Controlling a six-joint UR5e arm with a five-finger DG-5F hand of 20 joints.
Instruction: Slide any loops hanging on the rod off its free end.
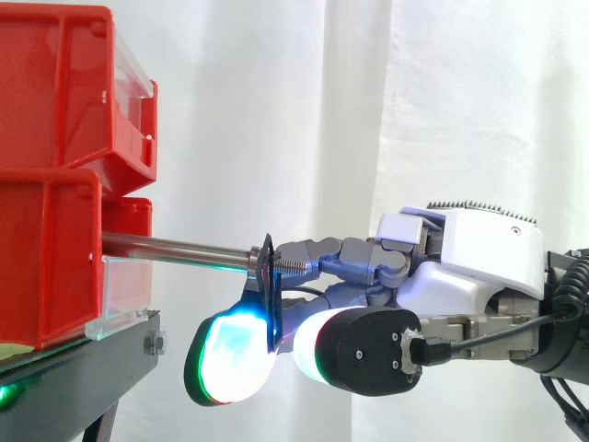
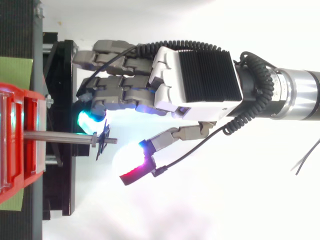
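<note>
Black loop (image 1: 269,299) nr rod's (image 1: 175,249) threaded tip, hand (image 1: 479,253) just beside

Side cam sits level w/ the rod (image 1: 175,249), close in, looking across it. We get red bins (image 1: 55,166) at frame left, the hand (image 1: 479,249) entering from the right edge, and white curtain (image 1: 276,92) as backdrop. Top cam looks straight down, equally close. There we see the bins at the left edge and the arm coming in from the right. Shared btwn views: rod's free end, bin fronts, black stand (image 2: 60,75), hand.
</note>
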